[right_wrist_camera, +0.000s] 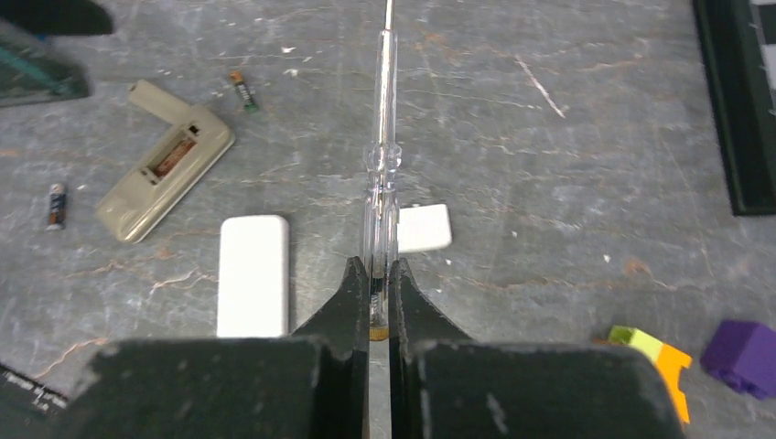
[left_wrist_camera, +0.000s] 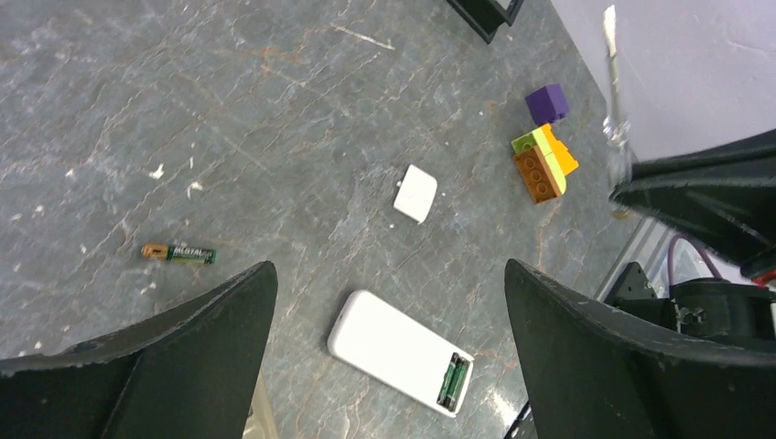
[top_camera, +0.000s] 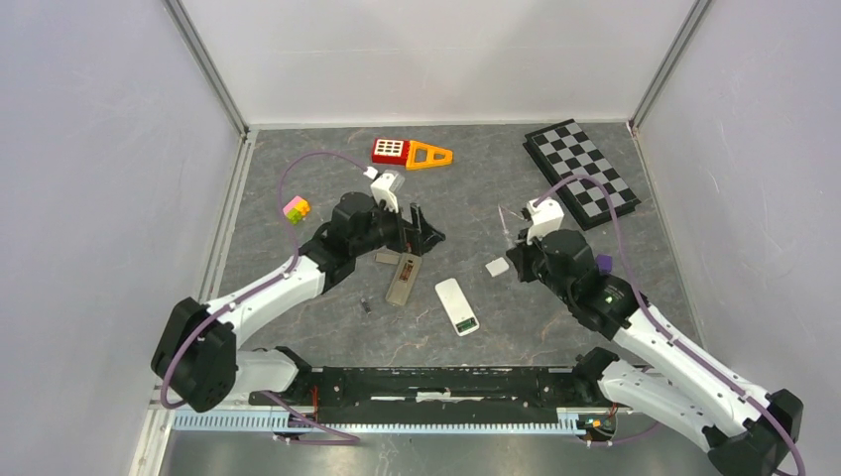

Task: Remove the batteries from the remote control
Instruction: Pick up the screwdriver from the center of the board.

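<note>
The white remote (top_camera: 456,305) lies face down with its compartment open, and two green batteries (left_wrist_camera: 452,381) sit in it. The beige remote (top_camera: 404,279) lies left of it, its compartment (right_wrist_camera: 174,155) open. Loose batteries lie on the table: one (top_camera: 365,305) near the beige remote, also in the right wrist view (right_wrist_camera: 57,205), and another (left_wrist_camera: 179,253) farther back (right_wrist_camera: 244,91). My left gripper (top_camera: 421,226) is open and empty above the beige remote's far end (left_wrist_camera: 389,270). My right gripper (top_camera: 516,238) is shut (right_wrist_camera: 377,267) on a clear pen-like stick (right_wrist_camera: 380,197).
A white cover piece (top_camera: 497,266) lies right of the white remote, and a brownish cover (top_camera: 387,258) lies by the beige one. A chessboard (top_camera: 580,174) is at the back right, red and orange toys (top_camera: 409,152) at the back, and bricks (top_camera: 296,208) at the left and by the right arm (right_wrist_camera: 652,352).
</note>
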Action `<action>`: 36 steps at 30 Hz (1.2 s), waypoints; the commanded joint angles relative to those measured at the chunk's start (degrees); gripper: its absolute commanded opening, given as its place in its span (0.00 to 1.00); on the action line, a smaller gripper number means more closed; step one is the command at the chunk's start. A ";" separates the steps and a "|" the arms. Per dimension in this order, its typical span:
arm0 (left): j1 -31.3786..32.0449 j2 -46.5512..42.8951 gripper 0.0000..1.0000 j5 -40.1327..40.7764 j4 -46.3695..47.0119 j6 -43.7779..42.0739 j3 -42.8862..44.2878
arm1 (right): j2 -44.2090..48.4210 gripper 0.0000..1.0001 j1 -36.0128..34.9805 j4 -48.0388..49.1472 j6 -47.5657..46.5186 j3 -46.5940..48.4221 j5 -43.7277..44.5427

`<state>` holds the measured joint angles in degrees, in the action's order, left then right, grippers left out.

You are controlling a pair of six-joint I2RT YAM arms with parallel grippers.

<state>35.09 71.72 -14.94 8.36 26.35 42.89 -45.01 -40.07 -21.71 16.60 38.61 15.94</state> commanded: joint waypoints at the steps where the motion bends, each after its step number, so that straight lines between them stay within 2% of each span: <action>1: -0.59 3.29 1.00 -5.02 1.79 -0.57 6.49 | -3.87 0.00 -0.20 1.14 -4.42 3.88 -9.72; 3: -1.01 3.26 1.00 -6.90 2.96 -0.34 5.63 | -5.64 0.00 -0.14 1.16 -6.20 4.85 -14.11; 9: -4.35 3.59 1.00 -21.00 6.83 1.36 2.83 | -7.31 0.00 -0.18 1.21 -12.76 6.28 -22.75; 11: -5.17 3.15 1.00 -23.29 7.37 1.83 3.13 | -7.21 0.00 -0.11 1.22 -14.67 6.15 -26.65; 15: -5.52 3.31 1.00 -33.30 8.50 2.62 4.01 | -6.84 0.00 -0.18 1.26 -18.58 5.68 -34.23; 17: -5.56 1.96 1.00 -35.09 5.41 1.96 4.03 | -6.95 0.00 -0.17 1.19 -19.79 6.01 -37.85; 19: -5.56 -0.35 1.00 -36.83 7.14 2.15 1.77 | -7.39 0.00 -0.18 1.25 -21.03 6.00 -41.63; 24: -5.65 0.41 0.98 -41.22 -0.16 -2.32 3.44 | -9.74 0.00 -0.18 1.02 -23.40 5.26 -44.61; 27: -5.69 0.75 0.97 -41.91 -1.02 -3.27 3.44 | -11.40 0.00 -0.18 1.09 -23.71 5.25 -45.36; 30: -5.81 0.81 0.97 -41.25 -10.38 -9.38 4.94 | -11.78 0.00 -0.09 1.11 -24.18 4.77 -45.67; 32: -5.82 1.09 0.94 -42.26 -13.92 -12.33 5.39 | -11.89 0.00 -0.09 1.12 -24.33 4.63 -47.38; 36: -5.82 1.60 0.80 -46.04 -18.70 -16.38 6.59 | -12.28 0.00 0.29 1.03 -24.60 4.20 -49.98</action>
<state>29.58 72.93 -55.81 -2.74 18.20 46.22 -57.19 -40.07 -21.93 -6.57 42.00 -29.89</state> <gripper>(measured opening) 0.852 0.036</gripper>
